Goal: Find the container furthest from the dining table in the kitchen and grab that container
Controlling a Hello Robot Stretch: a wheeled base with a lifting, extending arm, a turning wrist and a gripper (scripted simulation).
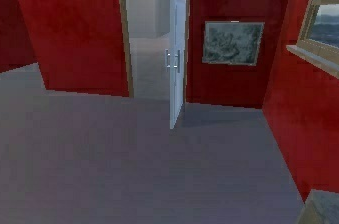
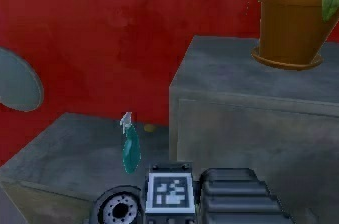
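A small teal bottle-like thing (image 2: 129, 150) with a pale top stands upright on a lower grey block in the arm side view, just left of a grey block (image 2: 257, 105). Below it, at the bottom edge, sits a white square with black marks (image 2: 172, 193), with a dark ribbed arm part (image 2: 239, 203) to its right. The gripper's dark round body (image 2: 120, 208) shows left of the square. Its far end cannot be made out, so I cannot tell whether it holds anything.
A brown plant pot (image 2: 295, 38) stands on the grey block. A grey disc (image 2: 7, 78) hangs on the red wall. In the forward view a white door (image 1: 177, 62) stands ajar between red walls, with a framed picture (image 1: 233, 43) and a window (image 1: 335, 28) to its right. Grey floor (image 1: 127, 150) lies ahead.
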